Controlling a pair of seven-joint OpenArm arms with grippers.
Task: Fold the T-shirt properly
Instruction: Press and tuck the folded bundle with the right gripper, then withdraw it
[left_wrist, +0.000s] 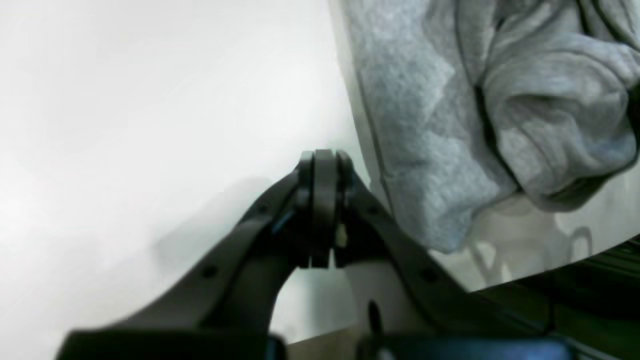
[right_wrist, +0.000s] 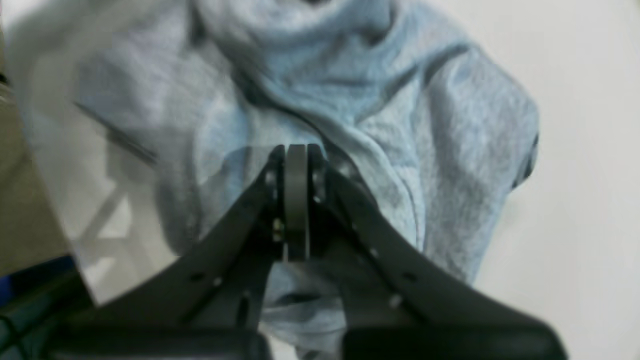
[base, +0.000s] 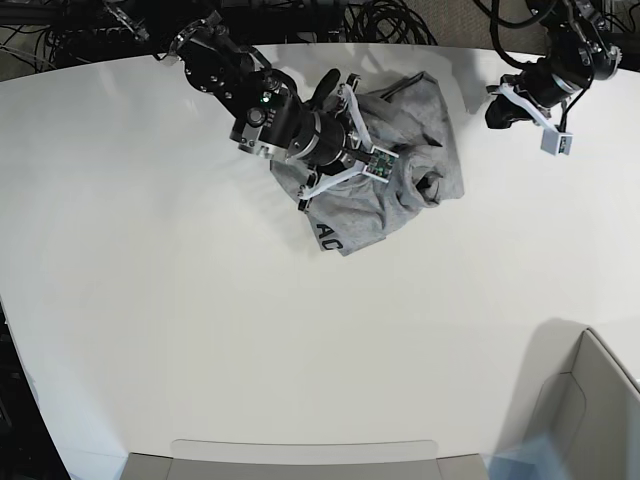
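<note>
T-shirt (base: 400, 185): heather grey, lying crumpled in a loose heap on the far part of the white bench (base: 200, 330), somewhat right of centre. Not flat; deep folds and a rolled bulge on its right side. At the near left edge of the heap a strip of black block lettering (base: 327, 236) shows, only partly readable.

Right tool (right_wrist: 296, 150): sits over the left part of the heap. In the right wrist view the two fingers are pressed together with no gap, tips in the air above the grey fabric. Whether any cloth is caught between them cannot be told; the fingers hide the contact line. In the base view the right arm (base: 260, 105) reaches in from the far left and covers the shirt's left portion.

Left tool (left_wrist: 324, 160): fingers closed flat on each other, nothing between them. It hangs over bare bench, with the hem side of the shirt just to its right in the left wrist view, apart from it. In the base view this arm (base: 545, 85) is at the far right, well apart from the heap.

Elsewhere: black cables (base: 300, 20) run along the far edge of the bench. A pale open box (base: 600, 400) is at the near right corner.
</note>
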